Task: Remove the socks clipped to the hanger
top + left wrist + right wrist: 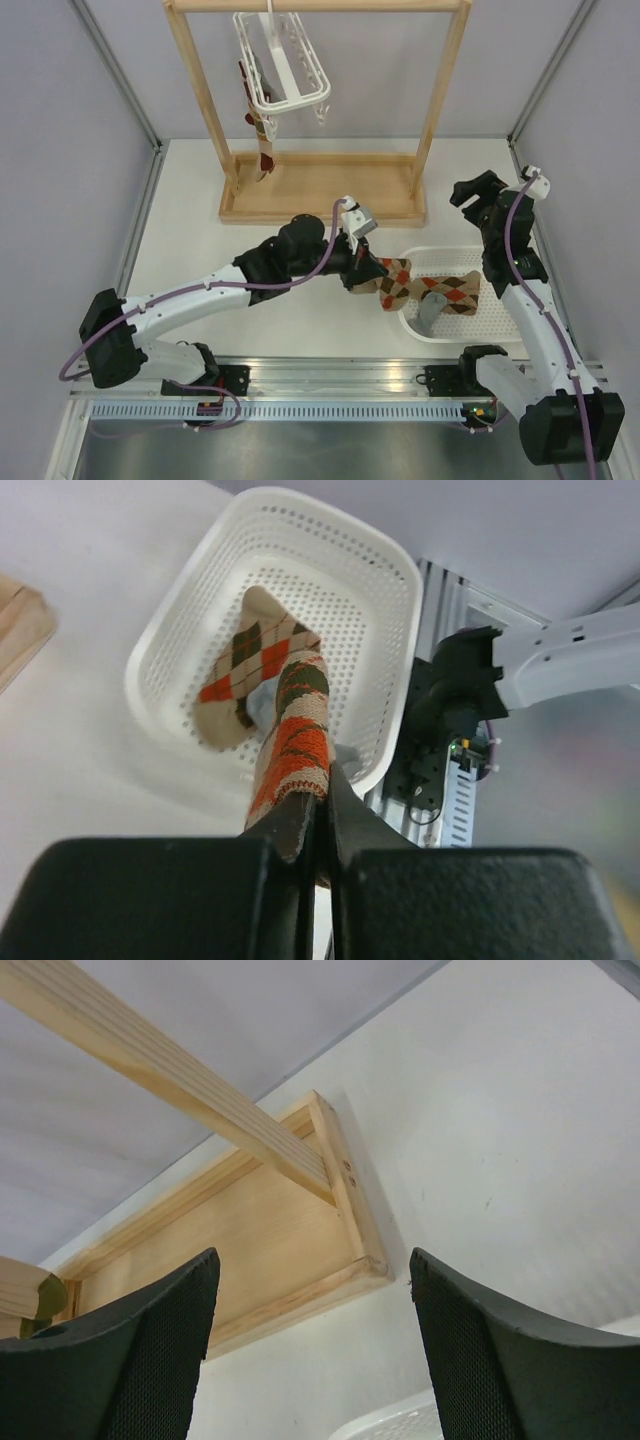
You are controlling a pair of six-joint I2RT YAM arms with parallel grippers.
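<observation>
Now the left gripper (318, 815), clamped on an argyle sock (292, 745), holds it over the basket (385, 650) at 4 o'clock; dropping it seems next, which calls for opening those jaws. The right gripper (312, 1260) gapes wide, empty.

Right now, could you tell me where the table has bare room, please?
Bare table lies left of the wooden rack, and in front between the left arm and the rail. Crowded: the basket, holding socks, with the left hand shut on an argyle sock over its rim.
</observation>
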